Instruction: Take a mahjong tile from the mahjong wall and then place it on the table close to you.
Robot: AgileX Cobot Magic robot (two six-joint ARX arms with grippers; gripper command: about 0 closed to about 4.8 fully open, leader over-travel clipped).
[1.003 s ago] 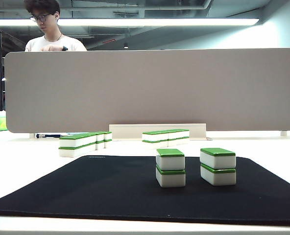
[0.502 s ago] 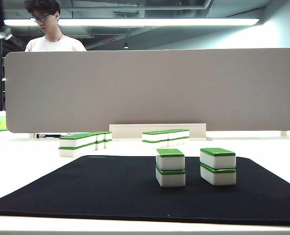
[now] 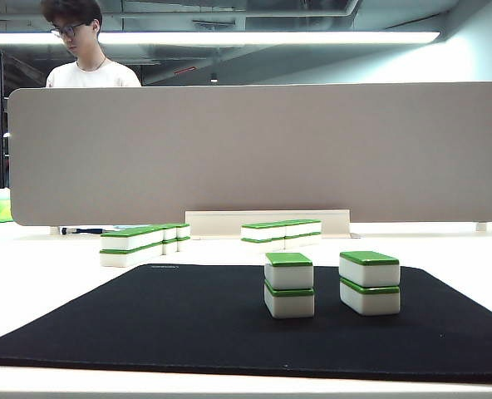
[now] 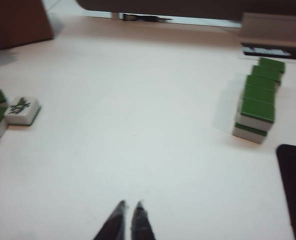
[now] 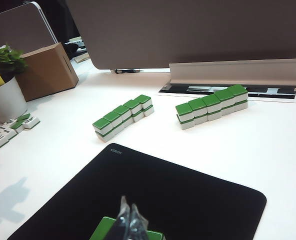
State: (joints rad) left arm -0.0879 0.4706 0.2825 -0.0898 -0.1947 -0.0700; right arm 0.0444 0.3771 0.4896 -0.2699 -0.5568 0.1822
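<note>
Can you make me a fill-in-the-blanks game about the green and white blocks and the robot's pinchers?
1. The tiles in the mahjong wall have ____ tops.
2. The mat lying on the table is ____.
3. The left gripper hangs over bare table with its fingers ____.
4. Two stacks on the mat are each ____ tiles high.

Missing words: green; black; shut; two

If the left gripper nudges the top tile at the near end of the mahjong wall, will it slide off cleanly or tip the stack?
Probably slide: the mahjong wall is made of glossy, flat-faced blocks stacked two high, so the top one likely skids. The tiles look rigid and squat, unlikely to roll. A low push might shift the lower tile on the smooth table. The left gripper and the right gripper are both shut.
</note>
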